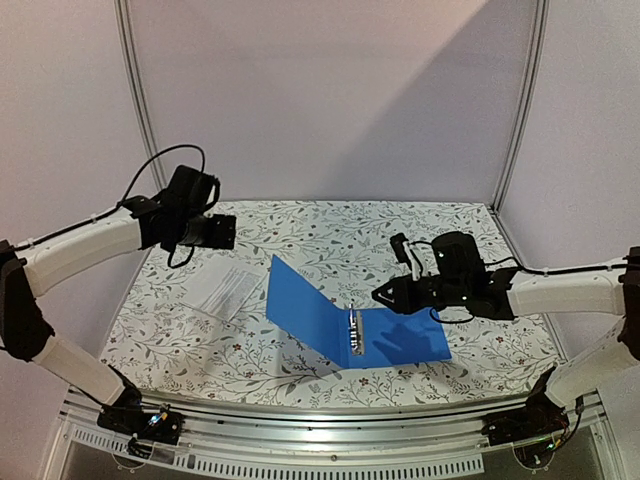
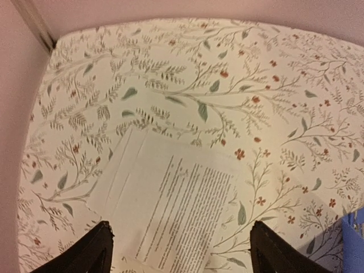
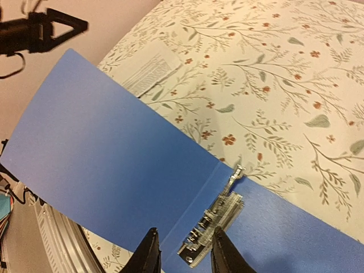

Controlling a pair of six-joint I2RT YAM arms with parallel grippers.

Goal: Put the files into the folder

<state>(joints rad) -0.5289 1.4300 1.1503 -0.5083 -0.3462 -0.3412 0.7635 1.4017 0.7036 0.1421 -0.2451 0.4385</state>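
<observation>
Overall: 0 files in the folder, nothing filed yet
Left gripper (image 1: 228, 232): jaws wide, holding nothing, hanging above the files
Files (image 1: 225, 288): flat on the floral table (image 1: 450, 240), just beside the folder's raised cover; at least 1 printed sheet shows, count unclear
Folder (image 1: 395, 338): open at table centre, left cover tilted up, right cover flat, rings (image 1: 355, 335) bare; can't tell if the rings are sprung open
Right gripper (image 1: 380, 295): jaws narrow, nothing visibly gripped, above the rings
Done: folder opened
To do: grab the files, carry them right, seat them on the rings, likely shut the cover
</observation>
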